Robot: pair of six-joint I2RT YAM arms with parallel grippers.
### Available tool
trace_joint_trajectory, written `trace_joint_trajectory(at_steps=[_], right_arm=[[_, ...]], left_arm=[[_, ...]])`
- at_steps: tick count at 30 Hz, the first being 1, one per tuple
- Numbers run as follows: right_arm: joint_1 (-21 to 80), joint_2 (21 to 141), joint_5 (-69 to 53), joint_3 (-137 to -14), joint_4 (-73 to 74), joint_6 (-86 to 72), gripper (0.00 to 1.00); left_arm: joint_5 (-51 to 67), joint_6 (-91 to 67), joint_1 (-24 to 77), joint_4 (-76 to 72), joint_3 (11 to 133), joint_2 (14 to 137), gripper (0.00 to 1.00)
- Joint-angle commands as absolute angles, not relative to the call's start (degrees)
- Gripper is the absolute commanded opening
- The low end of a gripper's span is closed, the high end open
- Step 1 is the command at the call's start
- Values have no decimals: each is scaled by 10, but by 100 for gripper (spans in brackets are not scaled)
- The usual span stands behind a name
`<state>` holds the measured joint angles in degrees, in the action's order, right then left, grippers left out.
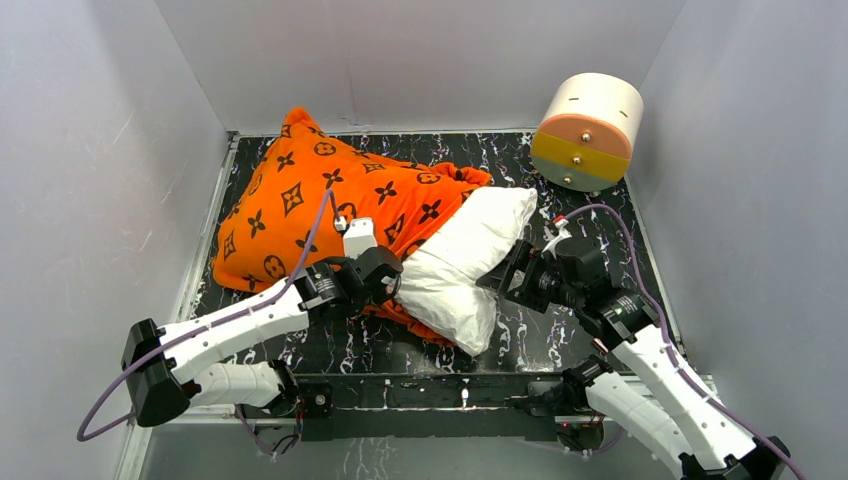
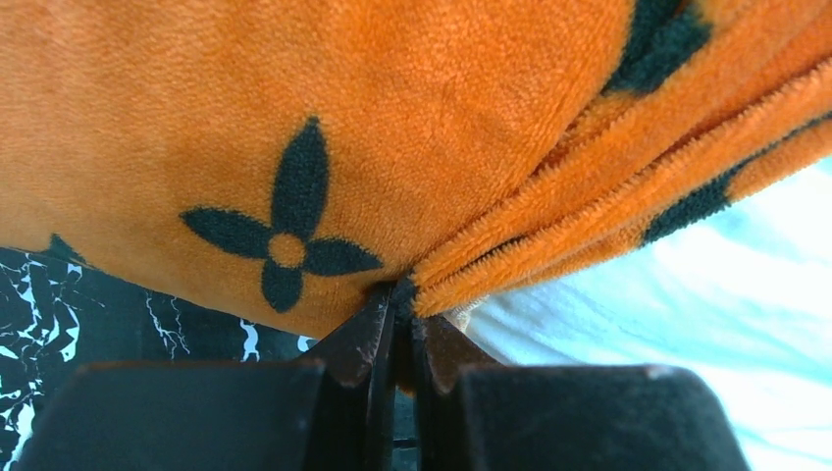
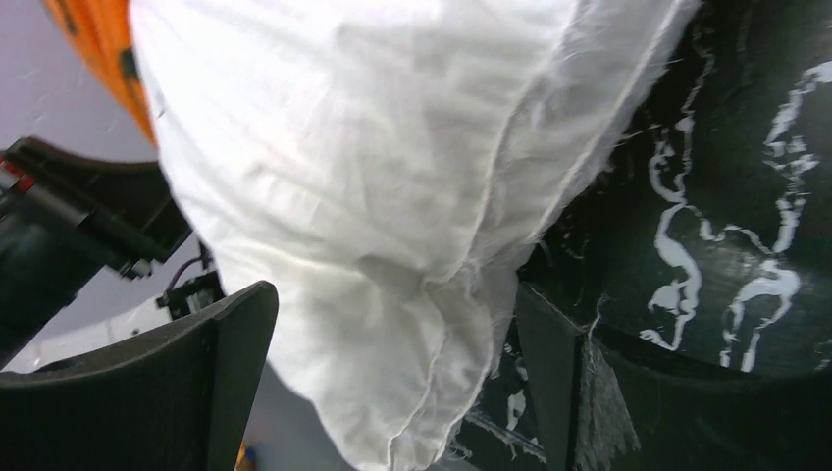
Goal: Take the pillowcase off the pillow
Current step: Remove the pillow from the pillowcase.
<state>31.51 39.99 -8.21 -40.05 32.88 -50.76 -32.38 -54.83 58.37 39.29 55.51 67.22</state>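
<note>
Mid-strip: left gripper (image 2: 397, 299) clamped on pillowcase (image 1: 300, 200) hem. Right gripper (image 3: 392, 324) jaws apart, straddling exposed pillow (image 1: 462, 262) end. Next, probably: right closes on pillow, arms pull apart.

Left gripper (image 2: 400, 312) pinched tight on bunched hem of pillowcase (image 2: 324, 108); black flower motif (image 2: 286, 247) just left of pinch; white pillow (image 2: 726, 294) at right beneath folds; black marbled table (image 2: 88, 309) lower left

Ahead of me a black surface (image 1: 470, 150) veined with white — at the frame's upper right a white-and-orange round drum (image 1: 588, 130), flat face toward me — grey walls (image 1: 100, 150) around.
</note>
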Motion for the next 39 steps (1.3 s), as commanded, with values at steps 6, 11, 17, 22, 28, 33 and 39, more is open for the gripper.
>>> trace_joint_trajectory(at_steps=[6, 11, 17, 22, 28, 33, 39], right_arm=[[316, 410, -319, -307, 128, -591, 99], [319, 442, -259, -304, 122, -601, 85], [319, 447, -179, -279, 131, -644, 19], [318, 404, -121, -250, 125, -692, 0], [319, 405, -103, -267, 139, -678, 0], [319, 425, -139, -275, 109, -688, 0], [319, 421, -134, -293, 128, -696, 0]], left_arm=[[-283, -474, 574, 368, 521, 634, 8], [-234, -452, 574, 336, 527, 646, 13], [-209, -450, 574, 332, 516, 640, 54], [-168, -451, 574, 349, 514, 609, 82], [-103, -493, 574, 382, 473, 525, 89], [-70, -560, 574, 270, 387, 465, 89], [-14, -592, 576, 67, 338, 518, 87]])
